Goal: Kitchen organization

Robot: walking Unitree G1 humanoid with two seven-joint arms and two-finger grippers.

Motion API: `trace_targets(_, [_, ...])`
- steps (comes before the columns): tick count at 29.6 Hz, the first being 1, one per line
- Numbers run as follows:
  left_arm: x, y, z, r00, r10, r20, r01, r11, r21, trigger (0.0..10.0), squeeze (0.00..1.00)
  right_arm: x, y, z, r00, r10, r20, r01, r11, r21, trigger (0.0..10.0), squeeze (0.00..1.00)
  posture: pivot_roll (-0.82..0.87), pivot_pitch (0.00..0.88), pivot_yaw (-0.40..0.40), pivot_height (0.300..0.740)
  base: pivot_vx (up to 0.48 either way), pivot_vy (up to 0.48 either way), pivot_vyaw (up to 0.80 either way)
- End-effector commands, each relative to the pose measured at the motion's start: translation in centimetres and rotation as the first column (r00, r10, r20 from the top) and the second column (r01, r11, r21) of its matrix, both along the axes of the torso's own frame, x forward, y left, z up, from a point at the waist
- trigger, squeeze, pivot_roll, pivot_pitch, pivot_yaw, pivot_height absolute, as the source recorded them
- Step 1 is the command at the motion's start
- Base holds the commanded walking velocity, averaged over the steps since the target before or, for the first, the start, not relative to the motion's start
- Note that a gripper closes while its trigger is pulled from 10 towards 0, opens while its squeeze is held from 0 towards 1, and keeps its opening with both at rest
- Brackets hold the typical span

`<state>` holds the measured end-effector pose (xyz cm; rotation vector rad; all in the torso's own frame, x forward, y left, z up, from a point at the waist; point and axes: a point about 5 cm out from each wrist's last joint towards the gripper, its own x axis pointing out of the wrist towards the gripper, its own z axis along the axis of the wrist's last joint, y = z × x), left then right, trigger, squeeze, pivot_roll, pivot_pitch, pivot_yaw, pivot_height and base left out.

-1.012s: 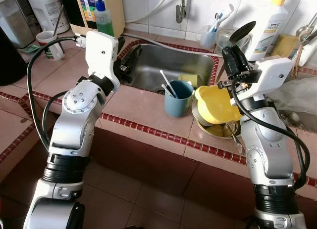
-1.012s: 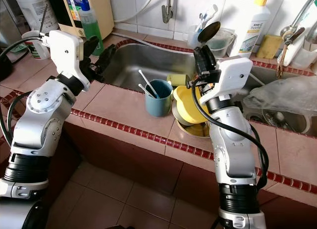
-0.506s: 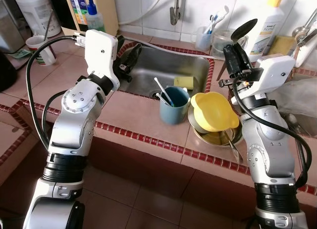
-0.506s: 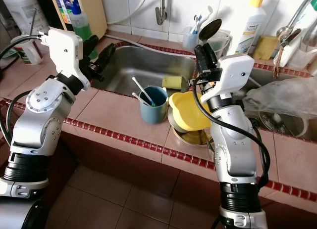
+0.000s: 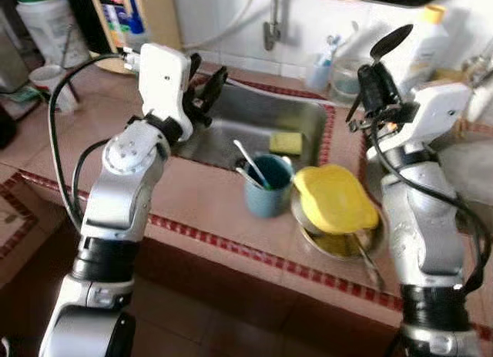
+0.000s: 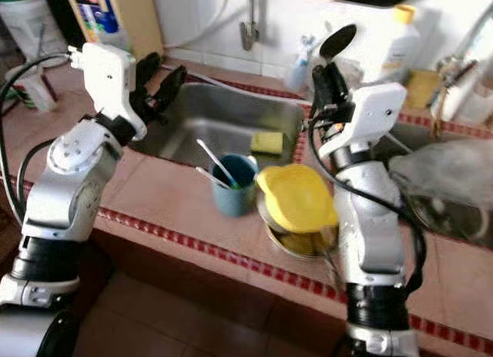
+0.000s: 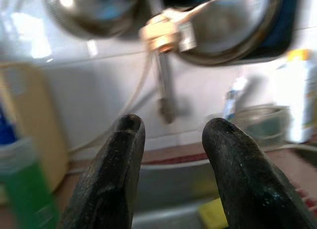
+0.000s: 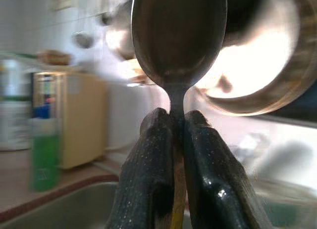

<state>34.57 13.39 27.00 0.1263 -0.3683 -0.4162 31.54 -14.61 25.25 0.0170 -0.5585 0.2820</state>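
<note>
I see my right gripper (image 8: 172,125) clamped on a dark metal spoon (image 8: 178,38), bowl raised above the tiled counter (image 5: 208,195); its handle is hidden between the fingers. My left gripper (image 7: 171,135) hangs apart over the blurred steel sink (image 5: 262,122).

The sink (image 5: 254,122) sits behind the counter's front edge with a sponge (image 5: 286,143) in it. Before it stands a cup (image 5: 266,191); a lid (image 5: 337,199) lies on a bowl (image 5: 370,245) just right.
</note>
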Motion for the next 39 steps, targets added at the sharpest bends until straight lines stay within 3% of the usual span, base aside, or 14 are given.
trace_targets(1, [-0.1, -0.5, 0.2, 1.000, -0.018, 0.005, 0.018, 1.000, 0.005, 10.0, 0.00, -0.2, -0.6, 0.8, 0.999, -0.015, 0.032, 0.015, 1.000, 0.000, 10.0, 0.00, -0.08, 0.093, 0.023, 0.740, 0.000, 0.000, 0.00])
trace_targets(22, [-0.1, -0.8, 0.2, 0.999, -0.033, 0.004, 0.033, 0.999, 0.008, 10.0, 0.00, -0.1, -0.8, 0.8, 0.999, -0.021, 0.029, 0.021, 1.000, -0.010, 10.0, 0.00, -0.09, 0.095, 0.023, 0.740, 0.000, 0.000, 0.00])
trace_targets(39, [-2.2, -3.6, -0.1, 0.969, -0.248, 0.005, 0.247, 0.967, 0.058, 10.0, 0.00, 2.5, -5.9, 1.2, 0.992, -0.101, -0.069, 0.104, 0.994, 0.030, 10.0, 0.00, -0.09, 0.134, 0.036, 0.740, 0.000, 0.000, 0.00])
